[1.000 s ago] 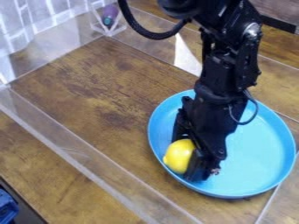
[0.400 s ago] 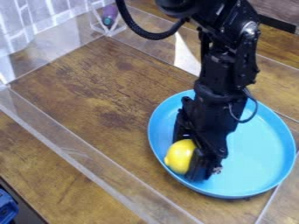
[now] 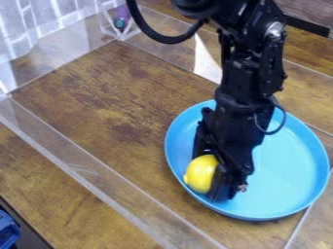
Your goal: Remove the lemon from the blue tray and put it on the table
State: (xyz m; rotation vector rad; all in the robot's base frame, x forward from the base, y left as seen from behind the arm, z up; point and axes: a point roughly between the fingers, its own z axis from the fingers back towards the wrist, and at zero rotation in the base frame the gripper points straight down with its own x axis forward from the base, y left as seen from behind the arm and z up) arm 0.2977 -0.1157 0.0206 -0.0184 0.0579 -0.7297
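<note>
The black articulated robot arm (image 3: 247, 78) enters from the top centre of the frame and descends to the lower right, its end effector pointing straight down into the large round sky-blue shallow plastic tray (image 3: 293, 160). The tray occupies the lower right of the frame and rests on the dark brown wood-grain table (image 3: 117, 97).

The small bright yellow, glossy, roundish lemon (image 3: 200, 174) lies inside the tray, against the tray's left rim. It has not left the tray.

The black gripper (image 3: 219, 180) is at the level of the lemon, with the tips at or near the tray floor. One finger (image 3: 235, 183) is visible directly to the right of the lemon, touching or almost touching its skin. The opposing finger is hidden behind the fruit and the gripper body. The fingers appear to stand apart with the lemon between them; whether they are clamped on the lemon cannot be determined from this view.

A clear acrylic panel (image 3: 92, 160) runs diagonally along the table edge across the lower left of the frame. A second clear panel (image 3: 58, 24) stands at the upper left.
</note>
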